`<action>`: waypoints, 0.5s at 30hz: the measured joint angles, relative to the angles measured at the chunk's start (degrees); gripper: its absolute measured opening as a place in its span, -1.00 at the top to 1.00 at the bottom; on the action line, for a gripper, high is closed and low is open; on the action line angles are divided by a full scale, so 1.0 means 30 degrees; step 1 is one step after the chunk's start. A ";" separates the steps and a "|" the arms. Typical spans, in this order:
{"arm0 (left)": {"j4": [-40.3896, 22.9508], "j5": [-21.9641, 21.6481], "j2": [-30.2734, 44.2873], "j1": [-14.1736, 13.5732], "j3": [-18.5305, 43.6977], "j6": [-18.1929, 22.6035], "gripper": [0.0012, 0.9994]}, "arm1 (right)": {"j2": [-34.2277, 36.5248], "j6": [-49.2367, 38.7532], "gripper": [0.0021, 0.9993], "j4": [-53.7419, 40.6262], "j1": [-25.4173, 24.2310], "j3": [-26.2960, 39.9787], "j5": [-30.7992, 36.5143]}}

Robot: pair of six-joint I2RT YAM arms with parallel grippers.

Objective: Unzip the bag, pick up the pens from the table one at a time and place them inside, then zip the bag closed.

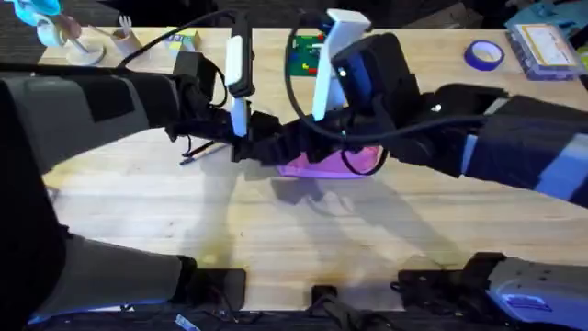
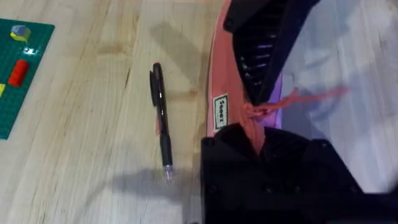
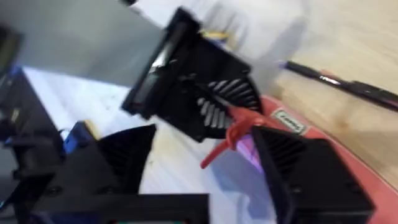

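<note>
1. Lying mid-bench, the pink bag point(image 1: 331, 164) is gripped at one end by the left claw point(image 2: 252, 118).
2. Unzipping looks in hand: the right claw point(image 3: 239, 127) is open around the red zipper pull point(image 3: 225, 138); next, a steady draw along the zipper.
3. A black pen point(image 2: 160, 118) waits beside the bag; a green baseplate point(image 2: 18, 68) sits farther off, on the bench point(image 1: 276, 239).

Both arms crowded the middle of the table point(image 1: 303, 230), meeting over the pink bag point(image 1: 317, 164), so no open path led straight down to it. The left gripper point(image 2: 261, 118) and the right gripper point(image 3: 249, 124) sat at the bag's zipper edge, close against each other. A black pen point(image 2: 160, 121) lay just beside the bag on its left, apart from it, with bare wood around it. A green plate point(image 1: 308, 55) stood on the far side. The near half of the table lay open, and so did the far right up to a roll of blue tape point(image 1: 484, 54).
</note>
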 joint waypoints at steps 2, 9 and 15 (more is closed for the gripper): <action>-0.0018 0.0010 0.0000 0.0000 0.0000 0.0000 0.92 | -0.0001 -0.0447 -0.99 -0.1192 0.0156 0.0629 -0.0133; -0.0068 0.0029 0.0000 0.0000 0.0000 0.0005 0.92 | -0.0107 -0.2434 -1.00 -0.6107 0.0112 0.2709 0.1349; -0.0066 0.0037 0.0000 0.0000 0.0000 0.0000 0.92 | -0.1401 -0.4211 -0.99 -0.7532 0.0090 0.3467 0.3051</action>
